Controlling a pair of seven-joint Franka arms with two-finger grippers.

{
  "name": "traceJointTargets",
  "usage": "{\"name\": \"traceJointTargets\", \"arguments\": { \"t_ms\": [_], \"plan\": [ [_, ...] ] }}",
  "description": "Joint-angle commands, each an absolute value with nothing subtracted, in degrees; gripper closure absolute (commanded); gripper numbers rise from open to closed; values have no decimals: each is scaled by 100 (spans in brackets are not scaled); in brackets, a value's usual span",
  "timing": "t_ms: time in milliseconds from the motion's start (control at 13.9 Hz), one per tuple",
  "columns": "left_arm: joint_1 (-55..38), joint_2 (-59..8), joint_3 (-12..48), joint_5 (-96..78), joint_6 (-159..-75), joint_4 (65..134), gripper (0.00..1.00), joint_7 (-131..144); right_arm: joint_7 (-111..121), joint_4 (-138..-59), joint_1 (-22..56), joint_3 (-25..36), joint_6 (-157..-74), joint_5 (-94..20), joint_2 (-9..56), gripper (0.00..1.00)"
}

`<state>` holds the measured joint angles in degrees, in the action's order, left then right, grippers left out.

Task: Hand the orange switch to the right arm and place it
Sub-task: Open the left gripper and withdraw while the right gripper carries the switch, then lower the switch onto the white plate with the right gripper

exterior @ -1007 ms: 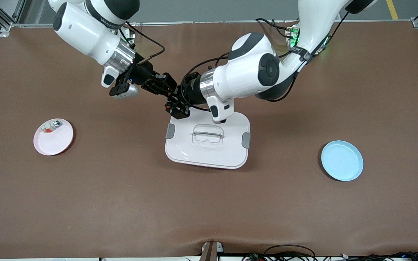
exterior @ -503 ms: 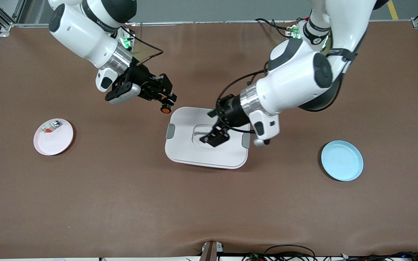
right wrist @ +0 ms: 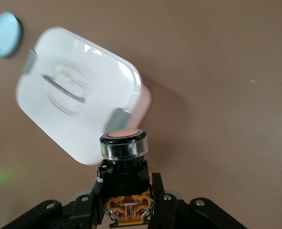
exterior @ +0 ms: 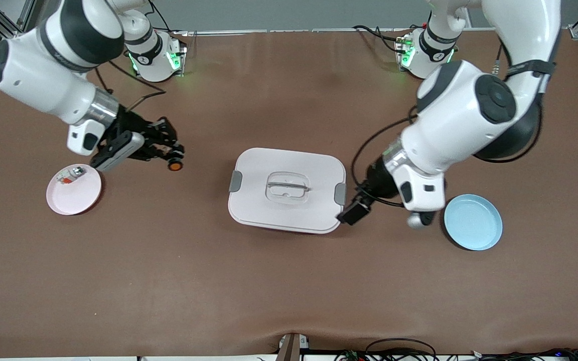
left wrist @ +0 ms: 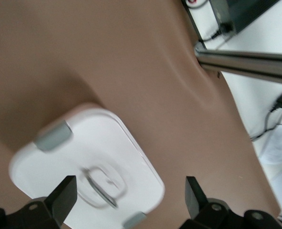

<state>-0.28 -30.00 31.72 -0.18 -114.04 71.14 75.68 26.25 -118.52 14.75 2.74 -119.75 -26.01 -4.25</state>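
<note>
Plates numbered two: a blue plate (exterior: 473, 222) lay nearest the front camera, toward the left arm's end of the table from the white lidded container (exterior: 287, 189), and a pink plate (exterior: 74, 189) lay toward the right arm's end of that container. One small whitish part with red and green bits (exterior: 70, 174) rested in the pink plate. The single container stood between the plates, its lid showing two grey clips and one clear handle (exterior: 287, 186) in the middle.

The left gripper (exterior: 353, 212) hung just beside the container's corner on the blue plate's side, high over the brown table (exterior: 289, 291); its jaws stood wide apart and held nothing, and the left wrist view showed both fingers (left wrist: 62, 199) spread with the container between them farther off.

The right gripper (exterior: 168, 155) hung over the table between the container and the pink plate, closer to the plate. Its jaws were clamped on the one orange switch (exterior: 174, 164), whose round orange button end pointed away from the wrist toward the container. The right wrist view showed the switch's black body pinched between the two fingers (right wrist: 86, 207), button end outward.

Two arm bases with green lights stood along the table edge farthest from the camera.
</note>
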Motion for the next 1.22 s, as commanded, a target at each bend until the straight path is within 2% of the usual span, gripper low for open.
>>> {"name": "traceJointTargets", "arguments": {
  "t_ms": [0,144,503,719,791,935,1151],
  "plan": [
    [464,-2725,3182,341,-10761,7277,0,6797,3966,-11769,978,176,-11682,-2049,-431,100],
    [754,-2620,3182,763,-10146,7277,0,5911,5031,-11803,547,176,-11610,-1995,-396,100],
    [1519,-2172,3190,932,-9186,7277,0,4047,6528,-11996,-157,176,-11689,-653,-246,100],
    [1749,-1882,3164,905,-9053,7277,0,3070,7442,-12120,-430,176,-11970,-247,-246,100],
    [1697,-1716,3007,905,-8983,7321,0,2902,7697,-12259,-570,176,-12188,-220,-246,100],
    [1242,-1198,2245,818,-8824,7679,0,2586,8250,-12584,-825,176,-12776,-167,-194,100],
    [827,-512,1470,634,-8789,8181,0,1559,9024,-12630,-1185,167,-13191,-158,315,100]
  ]
}}
